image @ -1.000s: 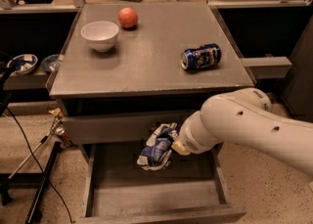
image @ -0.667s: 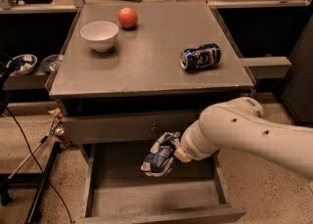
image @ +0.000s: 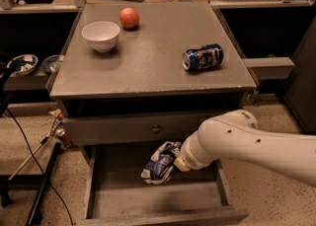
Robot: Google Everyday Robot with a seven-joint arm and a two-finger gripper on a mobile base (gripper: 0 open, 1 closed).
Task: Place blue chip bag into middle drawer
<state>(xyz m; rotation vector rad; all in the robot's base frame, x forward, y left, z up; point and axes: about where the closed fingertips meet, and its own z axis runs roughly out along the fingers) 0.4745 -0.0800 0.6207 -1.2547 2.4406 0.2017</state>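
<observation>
The blue chip bag (image: 158,163), dark blue with white patches and crumpled, hangs low inside the open middle drawer (image: 148,201), over the back half of its flat grey floor. My gripper (image: 171,165) reaches in from the right at the end of the white arm (image: 247,143) and is shut on the bag's right side. The arm's wrist hides most of the gripper. I cannot tell whether the bag touches the drawer floor.
A closed drawer front with a round knob (image: 155,129) sits just above the bag. On the cabinet top stand a white bowl (image: 100,35), an orange-red fruit (image: 129,18) and a blue-and-white drink can (image: 202,57) lying on its side. Cables and a stand are on the floor at the left (image: 39,170).
The arm has lowered a little and the bag has come down with it, deeper into the open drawer. Nothing on the cabinet top has moved.
</observation>
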